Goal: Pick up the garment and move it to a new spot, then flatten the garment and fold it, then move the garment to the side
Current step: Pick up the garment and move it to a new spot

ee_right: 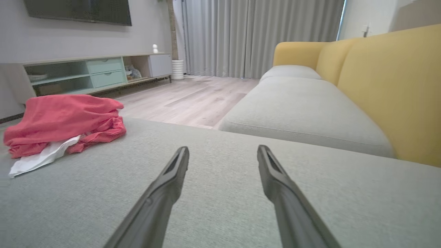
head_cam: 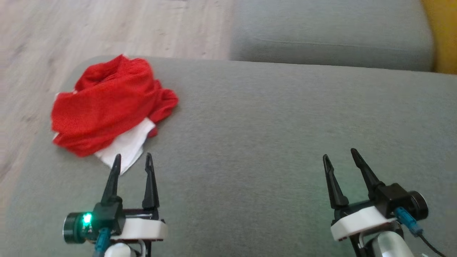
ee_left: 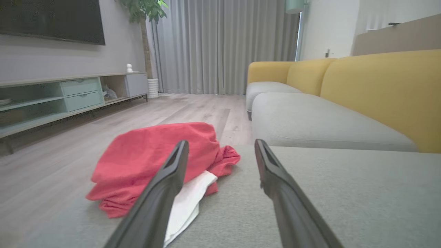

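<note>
Not started: crumpled red mesh garment (head_cam: 107, 103) ungripped on grey fabric cushion (head_cam: 250, 125); left pincer (head_cam: 132, 155), right pincer (head_cam: 339, 152) both wide apart, empty (all steps pending).

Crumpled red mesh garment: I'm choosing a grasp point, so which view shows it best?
Head view: the crumpled red mesh garment shows nearly whole, from above. The left wrist view has it close but partly behind a finger; the right wrist view shows it side-on, far left.
</note>
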### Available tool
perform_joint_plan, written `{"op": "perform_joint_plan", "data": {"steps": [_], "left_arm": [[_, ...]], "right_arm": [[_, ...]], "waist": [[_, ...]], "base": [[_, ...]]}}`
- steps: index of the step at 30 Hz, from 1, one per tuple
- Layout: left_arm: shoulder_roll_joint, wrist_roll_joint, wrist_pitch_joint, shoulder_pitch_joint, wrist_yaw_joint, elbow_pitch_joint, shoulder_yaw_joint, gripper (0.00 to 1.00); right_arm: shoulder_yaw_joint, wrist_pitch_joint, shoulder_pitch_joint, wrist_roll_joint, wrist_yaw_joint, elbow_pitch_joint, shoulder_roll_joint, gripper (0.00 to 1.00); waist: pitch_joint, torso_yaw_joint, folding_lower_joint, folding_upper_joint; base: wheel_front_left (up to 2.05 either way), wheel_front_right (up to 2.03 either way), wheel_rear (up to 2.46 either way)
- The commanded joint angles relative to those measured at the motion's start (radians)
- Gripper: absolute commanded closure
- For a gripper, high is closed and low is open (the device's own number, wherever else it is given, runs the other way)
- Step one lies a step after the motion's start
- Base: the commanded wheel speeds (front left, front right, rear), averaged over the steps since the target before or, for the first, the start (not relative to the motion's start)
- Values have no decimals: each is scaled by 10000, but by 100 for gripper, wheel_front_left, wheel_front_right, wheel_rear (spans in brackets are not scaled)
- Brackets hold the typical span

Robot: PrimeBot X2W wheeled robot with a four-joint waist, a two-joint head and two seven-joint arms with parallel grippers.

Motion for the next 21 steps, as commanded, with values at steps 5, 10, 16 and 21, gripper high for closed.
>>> {"op": "perform_joint_plan", "data": {"steps": [5, 10, 16, 21], "left_arm": [[81, 42, -95, -524, 78, -416, 501, 0], [81, -47, -95, -551, 145, -460, 675, 0], [81, -151, -95, -561, 213, -508, 853, 0], [81, -162, -95, -615, 152, -401, 1144, 0]], "right_arm": [[307, -109, -642, -183, -7, -336, -89, 0], [255, -109, -745, -285, -7, -367, -89, 0], [157, -109, -842, -309, -7, -363, -89, 0], [173, -109, -890, -339, -7, -325, -89, 0]], "waist": [[274, 1242, 0, 0], [415, 2044, 0, 0], [566, 2667, 0, 0], [645, 2807, 0, 0]], "base": [[0, 0, 0], [0, 0, 0], [0, 0, 0], [0, 0, 0]]}}
